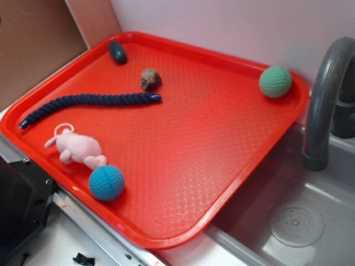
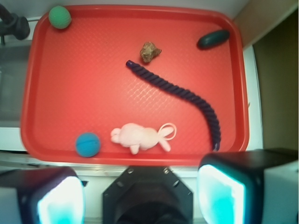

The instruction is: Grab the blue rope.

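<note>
From the exterior view I see a red plastic tray [image 1: 183, 144] with a textured floor, set beside a grey sink [image 1: 310, 221] with a dark curved faucet [image 1: 324, 94]. The long, dark navy twisted rope [image 1: 91, 104] lies flat across the tray's left part, one end close to the tray's left rim, the other just below a small brown lumpy rock-like object [image 1: 150, 79]. A pink plush mouse toy [image 1: 77, 148] lies near the rope's left end, and a blue crocheted ball [image 1: 106, 182] sits just beside the mouse. A green crocheted ball [image 1: 275, 81] rests in the far right corner, and a dark teal oval object [image 1: 117, 52] sits in the far left corner. I can't see the arm here.

In the wrist view I look down on the whole tray [image 2: 84, 84]. The rope [image 2: 182, 93] curves from beside the brown object [image 2: 150, 52] down toward the tray's near right rim. My gripper [image 2: 140, 198] sits at the bottom edge, its two fingers [image 2: 222, 193] spread wide apart, holding nothing, well above the rope. The mouse [image 2: 140, 136], blue ball [image 2: 88, 144], green ball [image 2: 60, 17] and teal oval [image 2: 213, 39] all lie apart from the rope.
</note>
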Motion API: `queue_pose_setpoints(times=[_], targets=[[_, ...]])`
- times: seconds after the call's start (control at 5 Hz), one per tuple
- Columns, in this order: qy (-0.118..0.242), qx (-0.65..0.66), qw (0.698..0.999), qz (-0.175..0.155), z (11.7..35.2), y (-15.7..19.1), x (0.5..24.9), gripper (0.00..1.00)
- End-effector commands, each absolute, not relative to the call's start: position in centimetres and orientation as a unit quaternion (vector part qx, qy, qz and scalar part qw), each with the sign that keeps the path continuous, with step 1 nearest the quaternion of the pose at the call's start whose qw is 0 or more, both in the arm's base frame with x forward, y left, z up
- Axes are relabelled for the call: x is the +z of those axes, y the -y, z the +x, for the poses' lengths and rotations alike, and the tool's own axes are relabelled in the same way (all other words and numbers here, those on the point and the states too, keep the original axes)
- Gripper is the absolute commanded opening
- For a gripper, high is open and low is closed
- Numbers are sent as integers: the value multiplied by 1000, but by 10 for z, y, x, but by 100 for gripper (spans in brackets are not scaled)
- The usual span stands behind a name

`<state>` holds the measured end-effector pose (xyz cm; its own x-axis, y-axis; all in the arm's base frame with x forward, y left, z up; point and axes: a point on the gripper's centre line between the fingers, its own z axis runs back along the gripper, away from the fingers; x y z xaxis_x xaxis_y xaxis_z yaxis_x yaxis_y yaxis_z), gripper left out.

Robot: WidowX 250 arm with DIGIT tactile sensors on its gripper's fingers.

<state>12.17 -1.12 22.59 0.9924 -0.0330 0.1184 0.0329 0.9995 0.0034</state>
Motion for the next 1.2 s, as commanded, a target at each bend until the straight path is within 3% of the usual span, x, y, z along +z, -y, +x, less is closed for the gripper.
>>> queue_pose_setpoints(times=[0.0,0.4,0.8,1.0], targets=[[107,-218,970,-8,147,-15,201,100],[110,-391,912,-61,177,-47,154,100],[74,-412,908,-15,194,-64,106,100],[58,-417,907,-12,199,-66,84,100]])
